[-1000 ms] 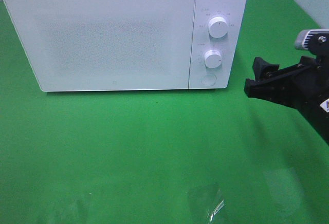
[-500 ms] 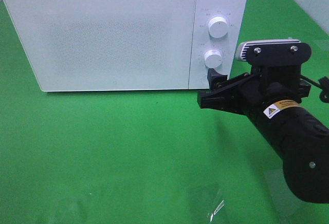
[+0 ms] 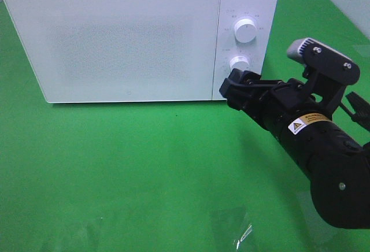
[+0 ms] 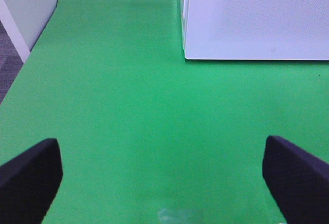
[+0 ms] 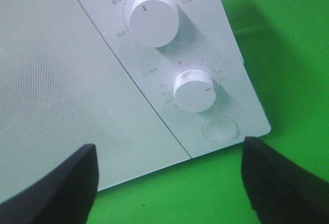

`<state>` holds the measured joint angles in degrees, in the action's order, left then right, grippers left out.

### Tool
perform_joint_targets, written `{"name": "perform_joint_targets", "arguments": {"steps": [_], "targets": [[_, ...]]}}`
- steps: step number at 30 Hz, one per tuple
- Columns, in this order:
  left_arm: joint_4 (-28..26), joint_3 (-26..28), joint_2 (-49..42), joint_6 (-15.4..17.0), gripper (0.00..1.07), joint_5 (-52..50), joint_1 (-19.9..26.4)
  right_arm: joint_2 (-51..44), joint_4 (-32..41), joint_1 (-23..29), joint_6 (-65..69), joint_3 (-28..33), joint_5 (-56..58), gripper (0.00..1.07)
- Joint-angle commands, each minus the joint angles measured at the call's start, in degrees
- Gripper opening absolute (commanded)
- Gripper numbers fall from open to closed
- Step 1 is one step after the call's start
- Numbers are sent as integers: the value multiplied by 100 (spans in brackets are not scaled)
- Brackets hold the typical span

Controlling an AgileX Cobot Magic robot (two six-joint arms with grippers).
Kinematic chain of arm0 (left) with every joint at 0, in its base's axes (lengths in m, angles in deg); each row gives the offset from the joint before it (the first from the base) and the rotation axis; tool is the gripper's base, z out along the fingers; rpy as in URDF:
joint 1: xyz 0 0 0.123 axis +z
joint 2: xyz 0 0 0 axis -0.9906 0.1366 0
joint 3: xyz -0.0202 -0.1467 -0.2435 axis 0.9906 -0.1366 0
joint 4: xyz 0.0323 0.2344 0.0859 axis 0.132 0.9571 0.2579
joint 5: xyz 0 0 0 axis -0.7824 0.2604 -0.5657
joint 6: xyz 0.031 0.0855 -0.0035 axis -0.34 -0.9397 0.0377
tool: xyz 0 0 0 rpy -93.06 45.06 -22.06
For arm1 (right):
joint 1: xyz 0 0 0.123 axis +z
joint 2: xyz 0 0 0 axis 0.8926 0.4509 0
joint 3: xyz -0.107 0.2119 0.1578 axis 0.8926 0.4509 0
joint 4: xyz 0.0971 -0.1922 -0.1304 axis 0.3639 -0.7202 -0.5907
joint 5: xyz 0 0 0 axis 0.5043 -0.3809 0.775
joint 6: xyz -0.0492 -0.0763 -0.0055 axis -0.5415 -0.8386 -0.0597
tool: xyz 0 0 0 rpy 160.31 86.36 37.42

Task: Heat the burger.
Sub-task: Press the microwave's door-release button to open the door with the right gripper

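Note:
The burger is out of view in every frame. A white microwave (image 3: pixel 127 38) stands at the back of the green table with its door shut. My right gripper (image 3: pixel 236 85) is open, its fingers right in front of the control panel's lower corner, just below the lower knob (image 3: pixel 239 64). The right wrist view looks between the right gripper (image 5: pixel 169 149) fingers at the upper knob (image 5: pixel 153 18), the lower knob (image 5: pixel 194 90) and a round button (image 5: pixel 220 129). My left gripper (image 4: pixel 160 147) is open and empty over bare green cloth, short of the microwave (image 4: pixel 257 18).
A scrap of clear plastic (image 3: pixel 240 232) lies on the cloth near the front edge. The table's left edge (image 4: pixel 20 64) drops to a grey floor beside a pale wall. The right arm's black body (image 3: pixel 324 159) fills the right side of the table.
My right arm has swung in from the right edge toward the microwave, and its fingers now sit at the control panel's lower corner. The left gripper has not changed.

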<state>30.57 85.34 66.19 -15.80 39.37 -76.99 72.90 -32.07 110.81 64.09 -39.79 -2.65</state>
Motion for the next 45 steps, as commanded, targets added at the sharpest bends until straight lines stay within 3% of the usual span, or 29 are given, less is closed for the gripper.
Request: {"name": "perform_joint_targets", "arguments": {"steps": [1, 8, 10, 11, 12, 13, 14, 17, 18, 19, 20, 30, 45], "targets": [[-17, -23, -86, 6, 98, -80, 0, 11, -17, 0, 2005, -69, -74, 66], [-17, -23, -86, 6, 98, -80, 0, 11, -17, 0, 3776, -63, -63, 56], [-17, -23, -86, 6, 98, -80, 0, 11, -23, 0, 4830, -63, -63, 43], [-17, -23, -86, 6, 98, -80, 0, 11, -23, 0, 4830, -63, -63, 43], [-17, -23, -86, 6, 98, -80, 0, 11, -23, 0, 5134, -63, -57, 34], [-17, -23, -86, 6, 98, -80, 0, 11, -23, 0, 5134, -63, -57, 34], [-17, -23, -86, 6, 98, -80, 0, 11, -17, 0, 5323, -63, -46, 23], [-17, -23, -86, 6, 98, -80, 0, 11, -11, 0, 5392, -63, -29, 19], [-17, -23, -86, 6, 98, -80, 0, 11, 6, 0, 5477, -63, 132, 9], [-17, -23, -86, 6, 98, -80, 0, 11, 6, 0, 5477, -63, 132, 9], [-17, -23, -86, 6, 98, -80, 0, 11, 69, 0, 5506, -63, 258, 0], [-17, -23, -86, 6, 98, -80, 0, 11, 115, -120, 5970, -63, 1077, 0], [-17, -23, -86, 6, 98, -80, 0, 17, -189, -819, 6033, -63, 1409, 0]]}}
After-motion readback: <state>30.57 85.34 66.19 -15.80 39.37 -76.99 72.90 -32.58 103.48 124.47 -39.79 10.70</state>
